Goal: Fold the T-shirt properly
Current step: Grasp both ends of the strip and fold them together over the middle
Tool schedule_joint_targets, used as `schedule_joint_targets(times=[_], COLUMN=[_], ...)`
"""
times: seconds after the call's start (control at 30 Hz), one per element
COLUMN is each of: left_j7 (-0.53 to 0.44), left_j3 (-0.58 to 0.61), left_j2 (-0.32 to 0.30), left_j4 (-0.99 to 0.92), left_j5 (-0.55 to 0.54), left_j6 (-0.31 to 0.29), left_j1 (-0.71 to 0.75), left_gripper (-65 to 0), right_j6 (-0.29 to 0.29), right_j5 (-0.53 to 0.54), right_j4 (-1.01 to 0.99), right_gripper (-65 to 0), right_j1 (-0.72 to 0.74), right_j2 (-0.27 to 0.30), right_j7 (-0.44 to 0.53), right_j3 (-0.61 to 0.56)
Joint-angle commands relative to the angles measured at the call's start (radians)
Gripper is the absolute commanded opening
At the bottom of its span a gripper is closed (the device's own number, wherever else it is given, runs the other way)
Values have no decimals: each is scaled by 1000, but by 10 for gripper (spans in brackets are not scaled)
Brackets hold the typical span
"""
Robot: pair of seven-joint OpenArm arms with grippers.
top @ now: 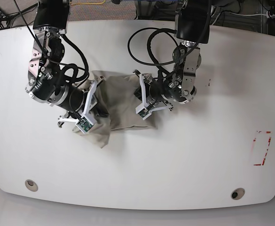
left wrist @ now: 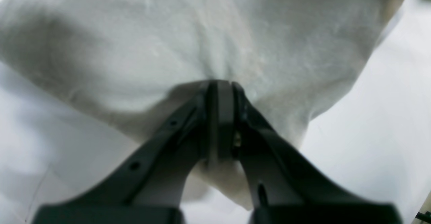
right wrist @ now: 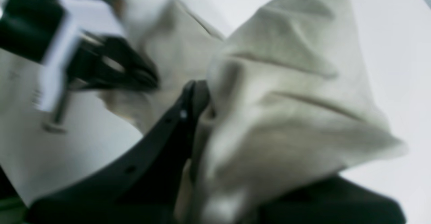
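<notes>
The beige T-shirt (top: pixel 120 100) lies bunched in the middle of the white table (top: pixel 198 155), between my two arms. In the left wrist view my left gripper (left wrist: pixel 220 84) is shut on a pinch of the T-shirt (left wrist: pixel 235 32). In the base view it (top: pixel 137 100) is at the cloth's right edge. My right gripper (right wrist: pixel 204 98) is shut on a fold of the T-shirt (right wrist: pixel 286 99), and cloth hides one of its fingers. In the base view it (top: pixel 96 104) is at the cloth's left side. The left gripper (right wrist: pixel 134 74) also shows, blurred, in the right wrist view.
A red outlined rectangle (top: pixel 262 148) is marked on the table at the right. Two round holes (top: pixel 30 184) (top: pixel 237 193) sit near the front edge. Black cables (top: pixel 146 52) loop behind the arms at the back.
</notes>
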Motion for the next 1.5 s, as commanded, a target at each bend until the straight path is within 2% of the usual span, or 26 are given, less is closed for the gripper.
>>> schedule_joint_targets(times=[0.0, 0.1, 0.3, 0.4, 0.57, 0.67, 0.77, 0.9, 1.07, 1.27, 1.47], left_j7=[83, 83, 83, 83, 80, 78, 78, 75, 55, 51, 51], left_j3=[0, 0, -3, -3, -5, -5, -6, -16, -69, -108, -151], left_j2=[-3, -3, -3, -3, -3, -3, -3, -3, -3, -4, -69], left_j4=[-8, -11, -7, -7, -7, -7, -7, 7, 47, 73, 81], left_j5=[66, 66, 66, 65, 62, 60, 59, 57, 23, -162, -371], left_j6=[3, 3, 3, 3, 3, 1, 0, -5, -6, -6, -6], left_j1=[11, 14, 27, 27, 27, 27, 27, 26, 24, 9, -2], left_gripper=[-626, -626, -626, -626, -622, -578, -521, -465, -426, -397, -344], right_j6=[-28, -54, -95, -108, -132, -148, -149, -143, -141, -115, -45], right_j5=[13, 13, 13, 13, 13, 13, 15, 15, 16, 22, 22], right_j4=[-6, -31, -81, -112, -144, -141, -118, -71, -32, -32, -32], right_gripper=[-650, -642, -587, -504, -298, -174, -111, -100, -113, -143, -157], right_j1=[19, 19, 34, 36, 37, 37, 37, 36, 34, 28, -11], right_j2=[3, 2, -9, -12, -18, -18, -17, -10, 0, 31, 28], right_j7=[49, 86, 141, 161, 198, 209, 209, 209, 209, 207, 207], right_j3=[-19, -52, -109, -120, -124, -126, -134, -143, -112, -34, 70])
